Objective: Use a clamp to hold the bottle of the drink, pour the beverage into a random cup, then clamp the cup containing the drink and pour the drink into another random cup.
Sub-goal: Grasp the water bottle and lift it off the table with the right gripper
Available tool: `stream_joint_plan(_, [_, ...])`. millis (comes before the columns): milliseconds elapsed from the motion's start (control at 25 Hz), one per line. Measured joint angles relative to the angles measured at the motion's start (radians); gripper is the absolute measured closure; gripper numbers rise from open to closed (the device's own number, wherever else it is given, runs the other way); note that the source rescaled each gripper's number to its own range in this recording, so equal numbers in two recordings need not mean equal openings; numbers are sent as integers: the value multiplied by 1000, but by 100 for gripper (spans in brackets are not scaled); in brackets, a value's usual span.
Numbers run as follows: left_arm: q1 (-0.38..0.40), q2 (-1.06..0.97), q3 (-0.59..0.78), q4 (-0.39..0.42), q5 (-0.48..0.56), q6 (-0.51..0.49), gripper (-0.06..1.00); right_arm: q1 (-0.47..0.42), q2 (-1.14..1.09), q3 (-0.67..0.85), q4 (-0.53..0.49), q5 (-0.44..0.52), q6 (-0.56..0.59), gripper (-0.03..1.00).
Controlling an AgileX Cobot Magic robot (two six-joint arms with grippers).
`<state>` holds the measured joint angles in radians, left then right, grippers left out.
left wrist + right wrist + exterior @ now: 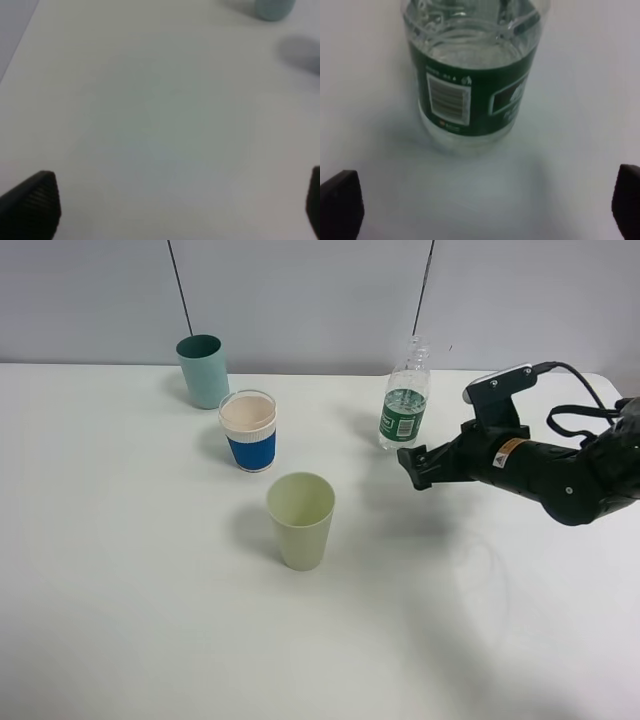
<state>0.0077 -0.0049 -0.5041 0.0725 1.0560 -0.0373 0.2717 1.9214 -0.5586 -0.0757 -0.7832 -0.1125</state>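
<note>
A clear plastic bottle (404,405) with a green label stands upright at the back of the white table, partly filled with clear liquid. It fills the right wrist view (472,85). My right gripper (415,466) is open just in front of and to the right of the bottle, not touching it; its jaws show wide apart in the right wrist view (483,205). Three cups stand to the left: a teal cup (203,370), a white cup with a blue sleeve (249,430) and a pale green cup (301,520). My left gripper (172,210) is open over bare table.
The white table (120,590) ends at a grey wall behind the teal cup and the bottle. The base of the teal cup (272,9) shows in the left wrist view. The left arm is out of the exterior view.
</note>
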Motion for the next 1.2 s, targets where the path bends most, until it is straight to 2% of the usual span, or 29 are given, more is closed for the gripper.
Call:
stream_joint_plan(440, [0, 0, 0, 0, 0, 0, -6, 0, 88, -156, -18, -1, -2, -3])
stream_joint_plan(720, [0, 0, 0, 0, 0, 0, -6, 0, 160, -279, -80, 0, 30, -3])
stream_joint_plan(1040, [0, 0, 0, 0, 0, 0, -6, 0, 199, -295, -86, -17, 50, -3])
stream_joint_plan(1080, [0, 0, 0, 0, 0, 0, -6, 0, 199, -295, -86, -24, 50, 0])
stream_joint_plan(1120, [0, 0, 0, 0, 0, 0, -6, 0, 199, -295, -85, -32, 49, 8])
stream_joint_plan(1160, [0, 0, 0, 0, 0, 0, -6, 0, 199, -295, -85, -39, 49, 21])
stream_joint_plan(1200, [0, 0, 0, 0, 0, 0, -6, 0, 199, -295, -85, -44, 49, 42])
